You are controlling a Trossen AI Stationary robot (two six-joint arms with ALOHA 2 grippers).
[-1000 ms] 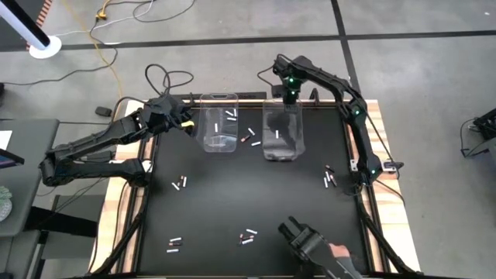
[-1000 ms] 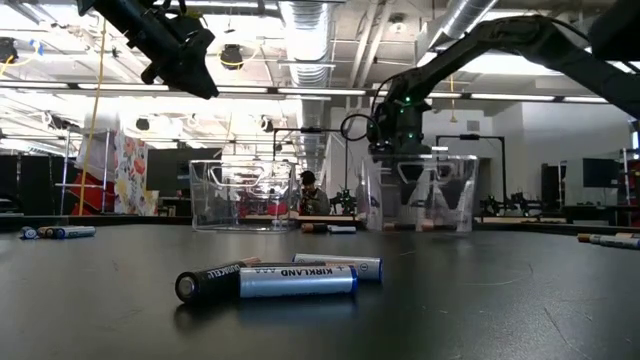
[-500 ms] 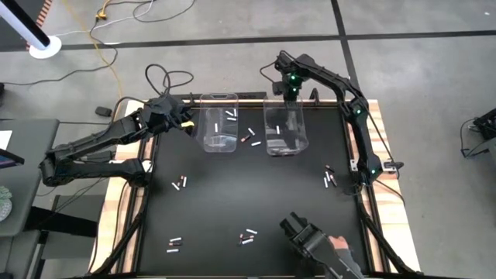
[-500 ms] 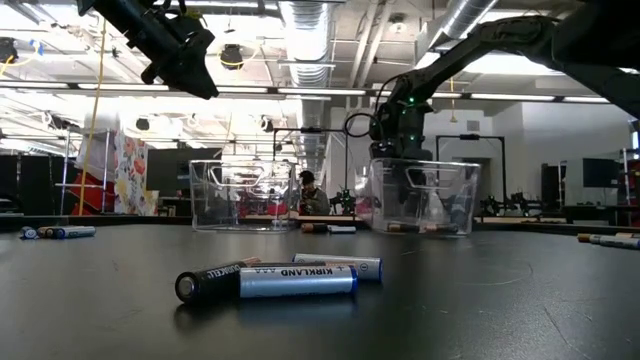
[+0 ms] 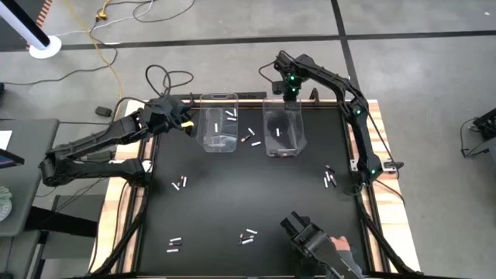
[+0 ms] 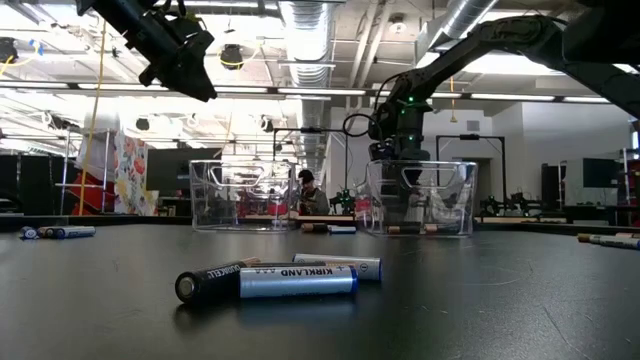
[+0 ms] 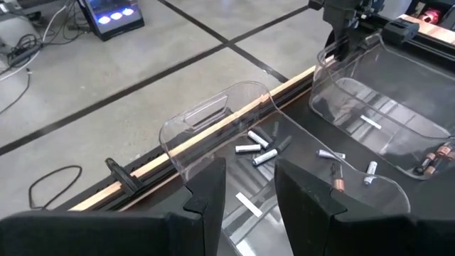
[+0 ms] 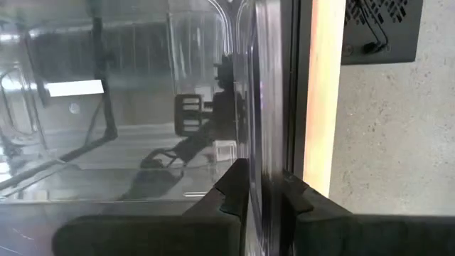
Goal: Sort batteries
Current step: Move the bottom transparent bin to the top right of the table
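Tilted a second ago, the right bin (image 5: 282, 130) now sits flat; the right gripper (image 8: 259, 190) straddles its far wall, fingers barely apart. Left gripper (image 7: 247, 186) hovers beside the left bin (image 5: 218, 122), fingers apart, empty. Two bins stand there. Batteries (image 5: 179, 183) lie scattered over the mat; the low view shows three close together.

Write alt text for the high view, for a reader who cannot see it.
Seen from above, the right gripper sits at the far rim of the right clear bin, its fingers astride the wall, while the left gripper hovers, empty, beside the left clear bin. Small batteries lie scattered over the black table, a few inside the bins.
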